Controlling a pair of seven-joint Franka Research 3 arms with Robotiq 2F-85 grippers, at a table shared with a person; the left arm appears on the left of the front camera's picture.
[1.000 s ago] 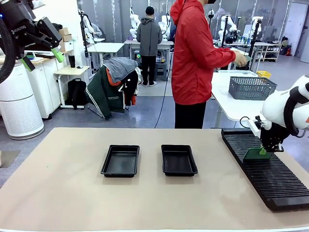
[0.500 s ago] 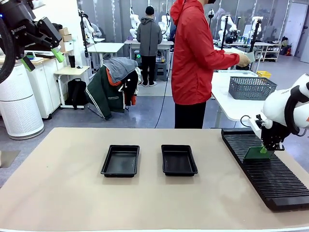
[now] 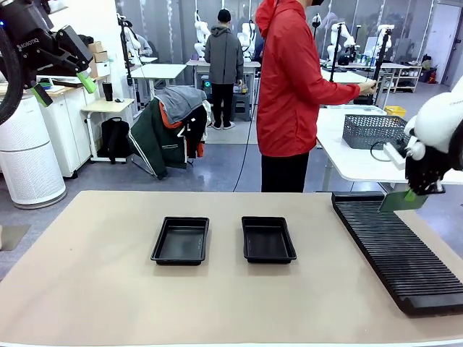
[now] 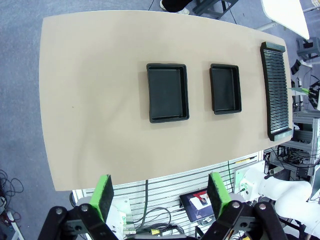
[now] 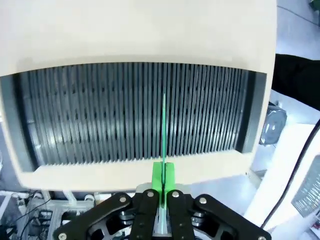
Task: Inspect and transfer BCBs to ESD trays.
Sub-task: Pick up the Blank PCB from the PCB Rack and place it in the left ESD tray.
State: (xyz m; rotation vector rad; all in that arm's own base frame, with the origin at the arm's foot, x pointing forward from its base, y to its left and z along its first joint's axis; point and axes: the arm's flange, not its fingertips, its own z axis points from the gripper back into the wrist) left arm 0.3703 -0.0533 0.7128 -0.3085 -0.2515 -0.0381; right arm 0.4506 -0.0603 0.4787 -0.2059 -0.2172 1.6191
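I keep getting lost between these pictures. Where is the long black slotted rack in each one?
Front view: the rack lies at the right side, running from far to near.
Left wrist view: the rack is a narrow strip at the far right.
Right wrist view: the rack spans the middle, slots upright.
Shared landmark: the tan table under it.

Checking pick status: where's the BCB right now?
Front view, far right: the BCB is clamped in the right gripper, held above the middle of the black slotted rack.
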